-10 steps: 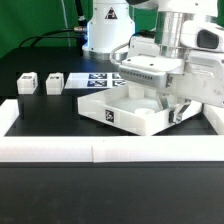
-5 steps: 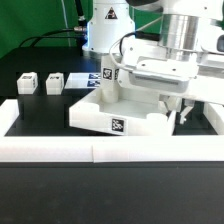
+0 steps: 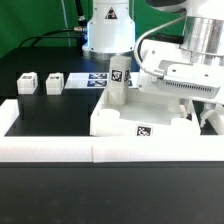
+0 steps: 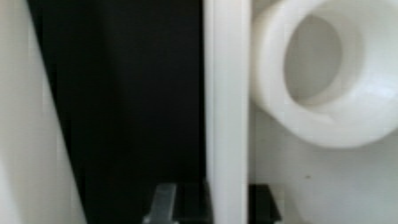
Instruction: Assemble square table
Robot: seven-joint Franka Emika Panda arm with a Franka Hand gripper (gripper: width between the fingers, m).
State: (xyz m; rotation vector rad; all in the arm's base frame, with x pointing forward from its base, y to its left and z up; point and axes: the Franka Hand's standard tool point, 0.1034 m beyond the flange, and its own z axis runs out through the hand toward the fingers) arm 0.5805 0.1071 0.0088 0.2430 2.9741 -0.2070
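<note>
**Item 1, my claw** (image 4: pixel 214 205): clenched. In the wrist view my two dark fingers (image 4: pixel 164 205) stand on either side of a thin white wall and pinch it.

**Item 2, square table slab** (image 3: pixel 120 125): the pinched wall is its rim, on the exterior view's right side, under my wrist. The slab lies just behind the border wall (image 3: pixel 50 150), tag (image 3: pixel 143 130) on its near edge. A round white socket (image 4: pixel 329 70) lies just beside my grip.

**Item 3, upright leg** (image 3: pixel 118 80): tagged, stands at the slab's far corner on the exterior view's left.

**Item 4, two loose legs** (image 3: pixel 27 82) (image 3: pixel 53 83): on the black table, well apart from the slab and from my claw.

**Item 5, marker board** (image 3: pixel 97 78): flat on the table behind the slab.
</note>
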